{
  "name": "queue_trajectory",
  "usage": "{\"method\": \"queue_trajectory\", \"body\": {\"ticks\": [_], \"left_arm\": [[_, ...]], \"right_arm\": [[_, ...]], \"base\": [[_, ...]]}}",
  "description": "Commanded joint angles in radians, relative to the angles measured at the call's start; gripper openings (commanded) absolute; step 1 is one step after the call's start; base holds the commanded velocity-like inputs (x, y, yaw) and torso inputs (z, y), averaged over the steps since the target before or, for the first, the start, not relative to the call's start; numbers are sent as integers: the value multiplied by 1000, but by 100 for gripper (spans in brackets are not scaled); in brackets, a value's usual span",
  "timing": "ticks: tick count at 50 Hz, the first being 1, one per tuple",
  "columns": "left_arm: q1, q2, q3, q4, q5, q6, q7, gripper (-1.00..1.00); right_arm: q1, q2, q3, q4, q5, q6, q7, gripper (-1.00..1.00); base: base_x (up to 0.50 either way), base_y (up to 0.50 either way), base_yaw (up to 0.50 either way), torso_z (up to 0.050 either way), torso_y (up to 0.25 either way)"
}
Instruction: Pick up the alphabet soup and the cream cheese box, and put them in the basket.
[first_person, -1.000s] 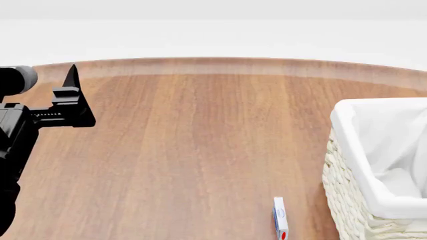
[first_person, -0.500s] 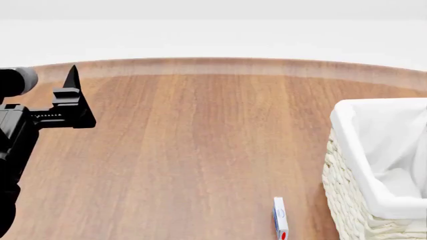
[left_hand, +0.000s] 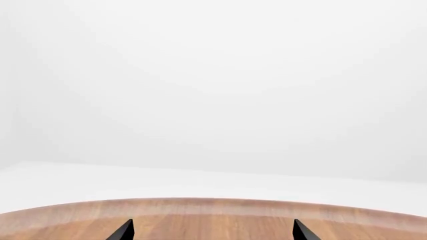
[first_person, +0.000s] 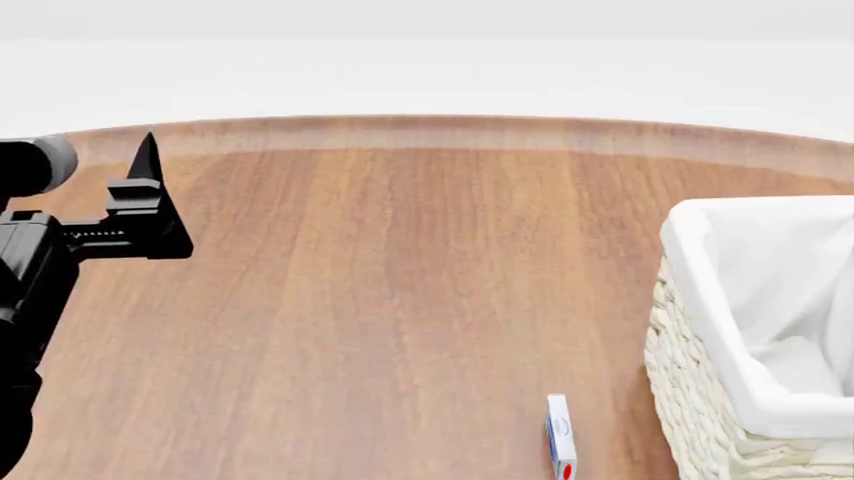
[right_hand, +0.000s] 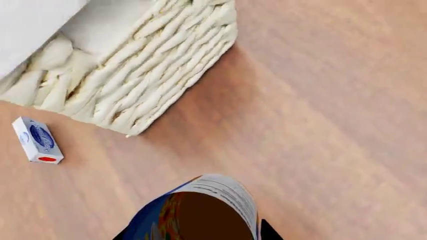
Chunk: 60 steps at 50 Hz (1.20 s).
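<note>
In the right wrist view my right gripper (right_hand: 193, 234) is shut on the alphabet soup (right_hand: 203, 207), a blue-labelled can held above the wooden table. The cream cheese box (right_hand: 38, 140) lies flat on the table beside a corner of the basket (right_hand: 140, 65), apart from the can. In the head view the box (first_person: 559, 437) lies near the front edge, just left of the basket (first_person: 694, 340) at the right; the right gripper is out of that view. My left gripper (first_person: 144, 190) hovers at the far left, open and empty, its fingertips (left_hand: 124, 231) wide apart.
The wooden table (first_person: 400, 280) has a curved far edge with a white floor and wall beyond it. The basket's white cloth liner (first_person: 761, 290) folds over its rim. The basket's inside shows only the liner.
My left gripper has shifted very slightly down in the head view. Nothing else has visibly moved.
</note>
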Motion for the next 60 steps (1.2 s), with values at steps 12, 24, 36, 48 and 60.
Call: {"method": "queue_trajectory", "body": {"ticks": [12,24,36,48,60], "left_arm": [[-6,-8,2,0,-7,0,-9,100],[-12,-7,8,8,-14,-7,-15,100],[-8,-9,15,-3,-13,4,-15,100],[-4,-11,20,-6,-15,10,-17,100],[-5,-11,26,-13,-16,15,-18,100]], "right_arm": [[451,262,-279,-29,285,-88,270,-100],[605,335,-378,-33,357,-127,321,-100],[840,356,-532,4,368,-134,317,-100],[1039,341,-638,53,304,-97,283,-100],[973,238,-668,113,-198,-97,-158,-100]], "base": [[0,0,0,0,0],[0,0,0,0,1],[0,0,0,0,0],[0,0,0,0,1],[0,0,0,0,0]]}}
